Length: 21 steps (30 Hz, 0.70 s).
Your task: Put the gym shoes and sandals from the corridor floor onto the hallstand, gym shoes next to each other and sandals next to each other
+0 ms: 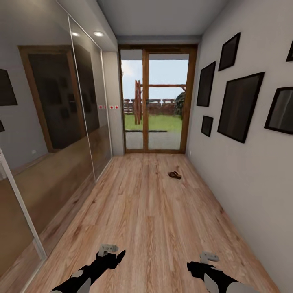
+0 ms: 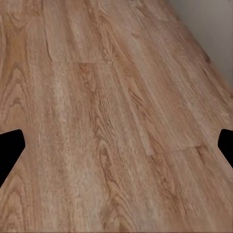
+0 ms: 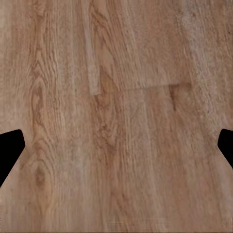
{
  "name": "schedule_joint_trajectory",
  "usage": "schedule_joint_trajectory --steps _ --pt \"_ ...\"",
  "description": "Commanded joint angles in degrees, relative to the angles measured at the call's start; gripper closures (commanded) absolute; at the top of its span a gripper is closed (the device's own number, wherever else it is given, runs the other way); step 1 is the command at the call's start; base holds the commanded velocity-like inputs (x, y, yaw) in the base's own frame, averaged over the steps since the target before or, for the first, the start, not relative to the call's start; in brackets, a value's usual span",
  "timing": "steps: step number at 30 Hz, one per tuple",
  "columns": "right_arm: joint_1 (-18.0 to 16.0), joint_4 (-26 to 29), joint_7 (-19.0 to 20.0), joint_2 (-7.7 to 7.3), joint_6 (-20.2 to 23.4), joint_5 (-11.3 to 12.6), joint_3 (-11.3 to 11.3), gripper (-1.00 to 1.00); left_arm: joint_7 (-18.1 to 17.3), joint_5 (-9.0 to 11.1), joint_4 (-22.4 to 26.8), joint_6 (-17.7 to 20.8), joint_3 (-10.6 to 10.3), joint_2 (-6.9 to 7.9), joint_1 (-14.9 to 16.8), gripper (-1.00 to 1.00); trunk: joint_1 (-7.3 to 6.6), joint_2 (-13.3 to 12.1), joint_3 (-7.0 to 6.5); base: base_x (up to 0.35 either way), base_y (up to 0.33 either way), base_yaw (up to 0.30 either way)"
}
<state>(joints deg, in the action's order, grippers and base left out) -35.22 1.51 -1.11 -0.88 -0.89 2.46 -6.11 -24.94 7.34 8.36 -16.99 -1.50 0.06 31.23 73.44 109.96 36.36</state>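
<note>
Head view runs left to right: mirrored wardrobe doors [image 1: 53,134], the glass garden door [image 1: 156,99], dark frames [image 1: 240,106]. One sandal lies on the corridor floor [image 1: 150,219], far ahead. Left claw [image 1: 109,254] and right claw [image 1: 203,262] hang low, each spread wide, empty.

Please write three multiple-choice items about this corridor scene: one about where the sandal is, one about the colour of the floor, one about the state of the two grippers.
1. Where does the sandal lie?
A. on the floor far ahead, near the glass door
B. between the grippers
C. on a shelf

2. What colour is the floor?
A. grey
B. light brown wood
C. white

3. How are the left gripper and right gripper?
A. both open and empty
B. each holding a shoe
C. left shut on a sandal

Answers: 1 A, it is small and dark before the door. 2 B, planks show grain. 3 A, fingertips stand wide apart over bare floor.
</note>
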Motion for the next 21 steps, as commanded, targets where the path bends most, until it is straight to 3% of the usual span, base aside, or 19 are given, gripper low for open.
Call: schedule_joint_trajectory --steps 1,21 --pt "-0.02 0.01 -0.03 0.00 -0.09 0.26 -0.31 -1.00 -0.29 0.57 -0.09 -0.06 -0.17 0.02 0.06 -1.00 0.03 0.03 0.11 0.349 -0.087 0.177" --pt "-0.02 0.00 -0.03 0.00 -0.10 0.26 -0.31 -1.00 -0.29 0.57 -0.09 -0.06 -0.17 0.02 0.06 -1.00 0.03 0.03 0.22 0.349 -0.099 0.020"
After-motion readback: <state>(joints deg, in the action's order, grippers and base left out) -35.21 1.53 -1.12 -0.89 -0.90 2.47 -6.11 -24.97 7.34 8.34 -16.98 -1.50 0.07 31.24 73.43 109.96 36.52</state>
